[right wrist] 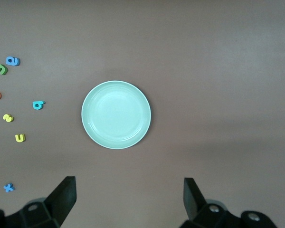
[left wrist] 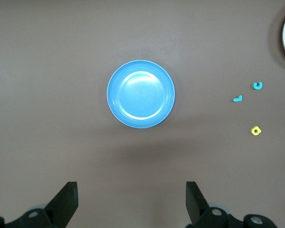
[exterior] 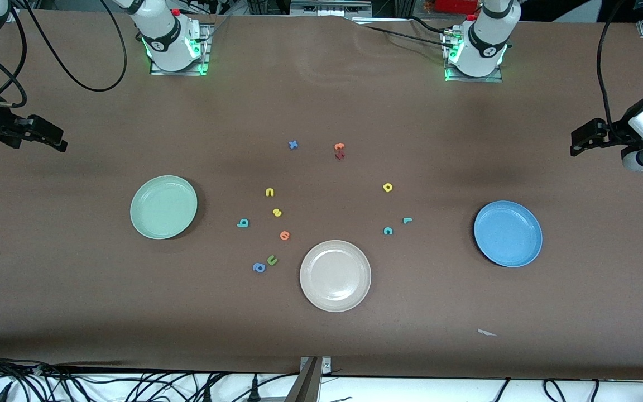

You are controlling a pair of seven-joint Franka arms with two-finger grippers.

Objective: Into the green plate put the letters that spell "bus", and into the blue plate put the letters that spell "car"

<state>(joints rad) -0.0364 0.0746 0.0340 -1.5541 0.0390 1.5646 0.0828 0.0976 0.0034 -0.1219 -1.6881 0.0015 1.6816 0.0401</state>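
The blue plate [exterior: 508,233] sits toward the left arm's end of the counter [exterior: 76,312], and the green plate [exterior: 163,206] toward the right arm's end, both bare. Between them lie the teal "b" [exterior: 243,223], yellow "s" [exterior: 277,212], yellow "u" [exterior: 269,192], teal "c" [exterior: 388,230], what looks like the teal "r" [exterior: 407,220], and the yellow "a" [exterior: 388,187]. The left gripper [left wrist: 130,202] hangs over the blue plate's end and the right gripper [right wrist: 128,199] over the green plate's end, fingers spread, holding nothing.

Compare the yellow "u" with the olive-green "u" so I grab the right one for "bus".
The yellow "u" is bright yellow; the olive-green "u" is dull green. The yellow one lies farther from the front camera, near the yellow "s"; the olive one lies nearer, right beside the blue "a". The yellow one sits squarer; the olive one is tilted. Both are tiny, flat on the table, outside any plate.
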